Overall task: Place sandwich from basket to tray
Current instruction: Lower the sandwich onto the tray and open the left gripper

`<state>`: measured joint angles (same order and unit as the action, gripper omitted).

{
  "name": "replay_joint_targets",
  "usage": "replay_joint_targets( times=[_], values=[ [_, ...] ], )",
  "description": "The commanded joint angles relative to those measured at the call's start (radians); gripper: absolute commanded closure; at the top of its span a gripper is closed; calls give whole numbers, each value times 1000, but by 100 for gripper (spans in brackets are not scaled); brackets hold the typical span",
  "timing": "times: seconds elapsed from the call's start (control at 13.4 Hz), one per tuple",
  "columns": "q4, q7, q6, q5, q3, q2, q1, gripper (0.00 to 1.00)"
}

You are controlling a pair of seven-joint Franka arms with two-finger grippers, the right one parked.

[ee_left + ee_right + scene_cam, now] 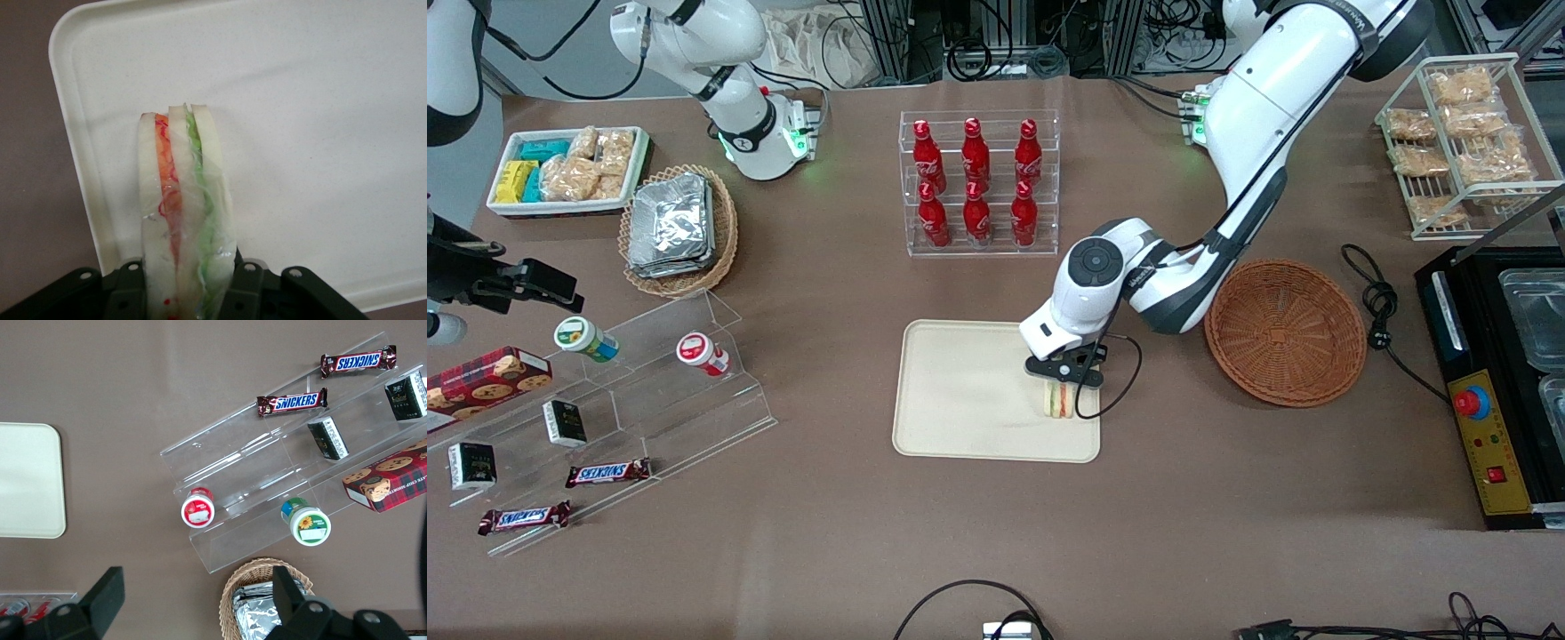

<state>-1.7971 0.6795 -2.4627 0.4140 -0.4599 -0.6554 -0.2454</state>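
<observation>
The sandwich [1059, 401] [183, 193] is a pale bread wedge in clear film, with orange-red and green filling showing at its edge. It stands on edge on the cream tray [969, 400] [320, 133], by the tray's rim nearest the basket. My gripper [1062, 380] [187, 288] is directly above it, shut on the sandwich, with one black finger [125, 288] pressed against each bread face. Whether the wedge rests on the tray or hangs just over it I cannot tell. The reddish-brown wicker basket [1285, 331] lies empty beside the tray, toward the working arm's end.
A clear rack of red bottles [978, 182] stands farther from the front camera than the tray. A black cable [1383, 307] and a black machine [1494, 382] lie past the basket. A clear stepped stand with snacks [605, 400] lies toward the parked arm's end.
</observation>
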Motion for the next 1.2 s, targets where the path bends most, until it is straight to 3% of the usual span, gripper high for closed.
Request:
replay_joint_targets(
  times=[0.0, 0.15, 0.22, 0.45, 1.12],
  values=[
    [38, 37, 28, 28, 12, -16, -29, 47],
    [38, 38, 30, 28, 12, -18, -29, 9],
    [39, 38, 30, 28, 12, -18, -29, 1],
    [62, 66, 46, 28, 12, -16, -28, 0],
    [306, 150, 415, 9, 10, 29, -3, 0]
  ],
)
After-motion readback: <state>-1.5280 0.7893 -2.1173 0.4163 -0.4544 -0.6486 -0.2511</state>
